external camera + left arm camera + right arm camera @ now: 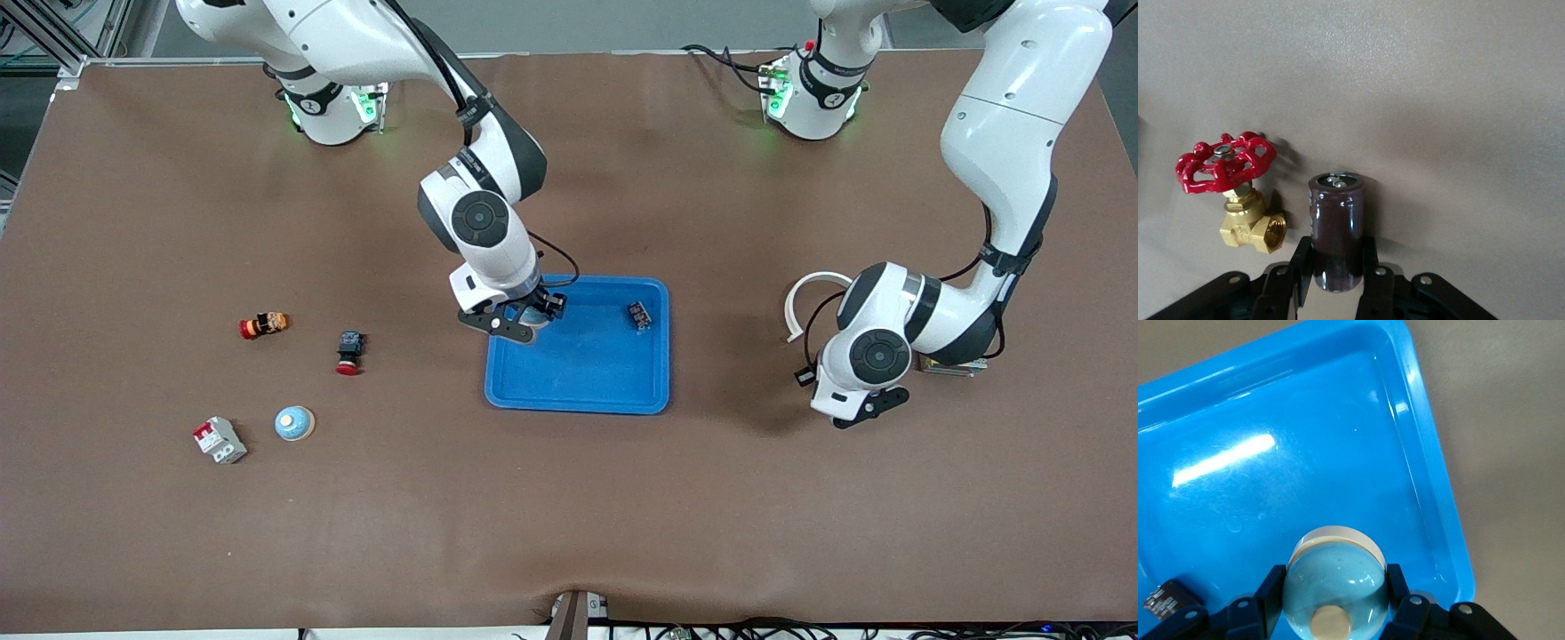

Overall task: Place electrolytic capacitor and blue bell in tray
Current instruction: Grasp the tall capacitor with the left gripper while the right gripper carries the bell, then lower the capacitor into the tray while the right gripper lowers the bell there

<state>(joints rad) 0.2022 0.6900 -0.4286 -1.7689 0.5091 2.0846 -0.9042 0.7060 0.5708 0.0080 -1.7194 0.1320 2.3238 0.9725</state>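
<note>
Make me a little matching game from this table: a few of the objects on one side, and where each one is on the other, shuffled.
Things:
1. blue bell
2. electrolytic capacitor
3. brass valve with red handwheel
4. small dark part

Places:
A. lying in the tray
B. standing on the bare table, beside the capacitor
C. held in the right pincer over the tray
D. clamped upright in the left pincer

Pairs: 1-C, 2-D, 3-B, 4-A
</note>
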